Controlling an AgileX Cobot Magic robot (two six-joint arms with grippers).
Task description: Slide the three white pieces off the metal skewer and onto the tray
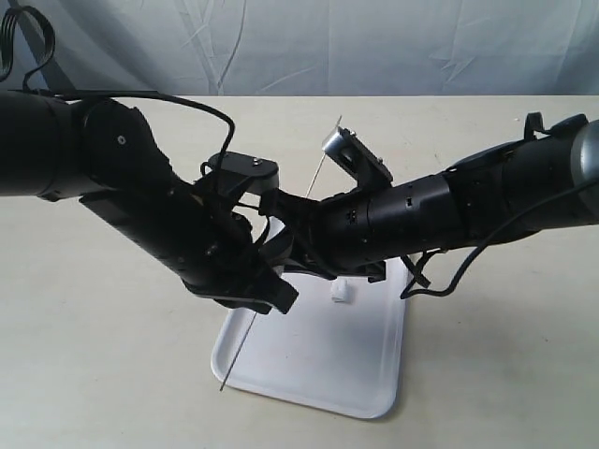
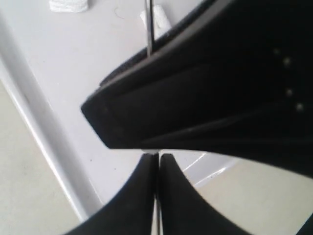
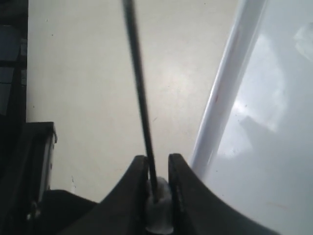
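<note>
The metal skewer (image 1: 318, 178) slants over the white tray (image 1: 374, 374), its lower tip past the tray's near left corner. My left gripper (image 1: 271, 292) (image 2: 158, 157) is shut on the skewer's lower part. Higher up the rod, my right gripper (image 1: 281, 223) (image 3: 158, 164) is shut on one white piece (image 3: 159, 208) that the skewer (image 3: 139, 88) runs through. Another white piece (image 1: 340, 293) (image 2: 68, 5) lies loose on the tray. In the left wrist view a further white piece (image 2: 160, 22) shows beside the skewer (image 2: 148, 29), behind the right gripper's finger.
The tray sits on a beige table (image 1: 94, 355), with a grey cloth backdrop (image 1: 328, 47) behind. Both black arms cross over the tray's far left corner. The tray rim (image 3: 230, 83) runs close beside the right gripper.
</note>
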